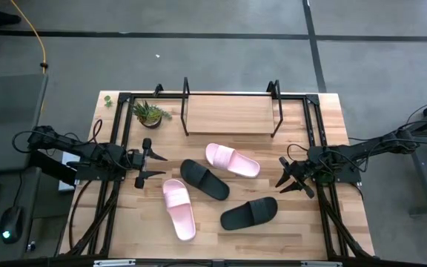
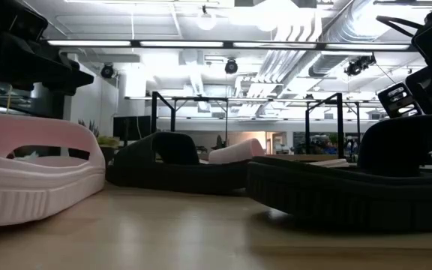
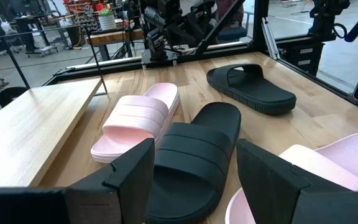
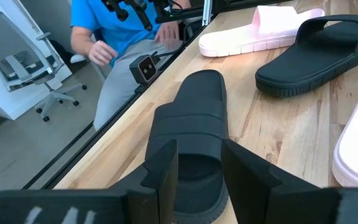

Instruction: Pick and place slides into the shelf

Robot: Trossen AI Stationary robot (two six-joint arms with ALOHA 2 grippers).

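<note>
All the slides lie sole-down on the tabletop. In the high view one pink slide (image 1: 232, 160) and one black slide (image 1: 204, 179) sit mid-table, with another pink slide (image 1: 179, 208) and another black slide (image 1: 249, 213) nearer the front edge. The shelf (image 1: 228, 113) stands at the far edge; nothing lies on its wooden board. My left gripper (image 1: 150, 165) hovers open at the left, facing the middle black slide (image 3: 197, 155). My right gripper (image 1: 291, 176) hovers open at the right, facing the front black slide (image 4: 191, 137). Neither touches anything.
A small potted plant (image 1: 150, 113) stands left of the shelf. A black metal frame (image 1: 313, 133) runs round the table's edges. A person in a blue shirt (image 4: 117, 37) sits beyond the table's near edge. Bare wood lies in front of the shelf.
</note>
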